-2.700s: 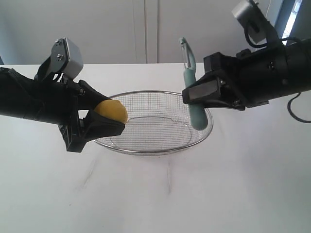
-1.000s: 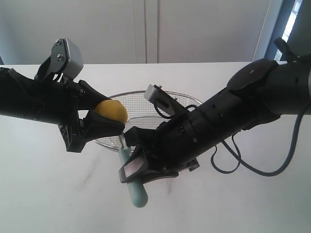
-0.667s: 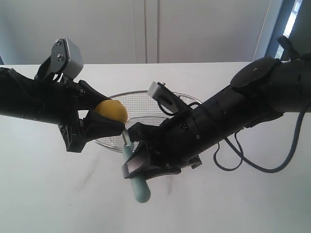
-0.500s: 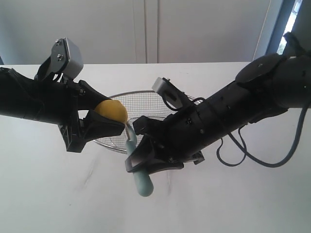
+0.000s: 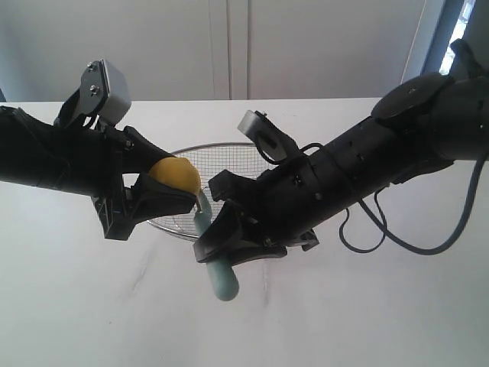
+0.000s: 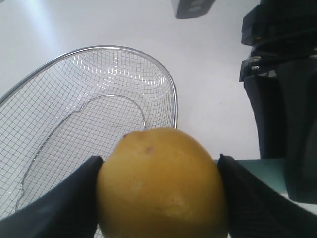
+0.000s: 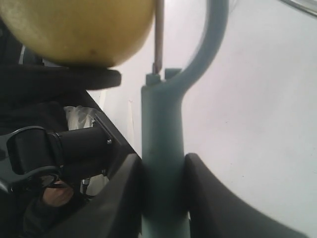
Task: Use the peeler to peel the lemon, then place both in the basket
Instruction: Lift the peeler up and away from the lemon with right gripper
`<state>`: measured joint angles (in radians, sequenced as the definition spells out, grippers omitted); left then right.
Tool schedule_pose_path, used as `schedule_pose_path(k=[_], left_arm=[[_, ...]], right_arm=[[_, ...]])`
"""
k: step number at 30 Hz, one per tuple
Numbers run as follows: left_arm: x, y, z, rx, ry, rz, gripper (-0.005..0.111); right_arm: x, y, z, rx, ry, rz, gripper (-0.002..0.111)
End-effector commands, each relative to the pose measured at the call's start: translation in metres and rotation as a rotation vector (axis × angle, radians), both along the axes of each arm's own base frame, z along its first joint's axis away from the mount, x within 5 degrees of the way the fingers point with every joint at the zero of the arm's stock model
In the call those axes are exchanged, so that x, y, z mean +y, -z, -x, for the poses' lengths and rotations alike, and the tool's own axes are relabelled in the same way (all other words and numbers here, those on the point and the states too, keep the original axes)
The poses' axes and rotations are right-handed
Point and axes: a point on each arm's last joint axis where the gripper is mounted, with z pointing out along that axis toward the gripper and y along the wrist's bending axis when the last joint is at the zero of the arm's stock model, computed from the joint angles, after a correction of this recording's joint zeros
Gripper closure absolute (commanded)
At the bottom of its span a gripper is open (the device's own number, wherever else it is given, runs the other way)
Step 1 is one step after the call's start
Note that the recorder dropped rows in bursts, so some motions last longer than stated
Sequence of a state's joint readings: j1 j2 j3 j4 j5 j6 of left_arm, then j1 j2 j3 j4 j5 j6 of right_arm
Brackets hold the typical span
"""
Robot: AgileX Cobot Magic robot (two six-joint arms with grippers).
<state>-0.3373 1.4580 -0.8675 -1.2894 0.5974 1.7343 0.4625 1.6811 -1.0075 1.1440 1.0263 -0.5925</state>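
Peeler (image 5: pixel 221 280) blade at lemon (image 5: pixel 176 174), prob. touching; basket (image 5: pixel 229 164) partly hidden.

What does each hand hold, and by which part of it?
The left hand grips the lemon by two opposite sides. The right hand grips the peeler by the middle of its handle.

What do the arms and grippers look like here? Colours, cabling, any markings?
Both are matt black with thick rounded segments: left arm, right arm. The left gripper and right gripper have flat, wedge-shaped black fingers. Grey camera boxes sit at the wrists: left box, right box. A loose black cable loops off the right arm. No markings are readable.
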Motion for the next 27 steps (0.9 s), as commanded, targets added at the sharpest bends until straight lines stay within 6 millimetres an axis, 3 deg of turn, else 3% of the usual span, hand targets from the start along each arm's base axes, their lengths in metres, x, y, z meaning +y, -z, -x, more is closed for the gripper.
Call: schedule_pose_path(k=[1,7,13,22,27], left_arm=[[-0.003,-0.006,0.005,0.005,0.016,0.038,0.107],[-0.003,-0.006,0.005,0.005,0.016,0.038,0.107],[-0.003,-0.006,0.005,0.005,0.016,0.038,0.107],[-0.003,-0.006,0.005,0.005,0.016,0.038,0.107],[-0.003,-0.006,0.005,0.005,0.016,0.038,0.107]], right_arm=[[-0.001,-0.004,-0.003,-0.019,0.007,-0.016,0.108],[-0.008,-0.005,-0.009,-0.023,0.040,-0.018,0.108],[-0.019,-0.019,-0.010,-0.052,0.075,-0.050,0.108],[-0.029,-0.065,0.008,-0.224,0.031,-0.117,0.108],[-0.041,-0.097,0.028,-0.517,-0.101,-0.082,0.108]])
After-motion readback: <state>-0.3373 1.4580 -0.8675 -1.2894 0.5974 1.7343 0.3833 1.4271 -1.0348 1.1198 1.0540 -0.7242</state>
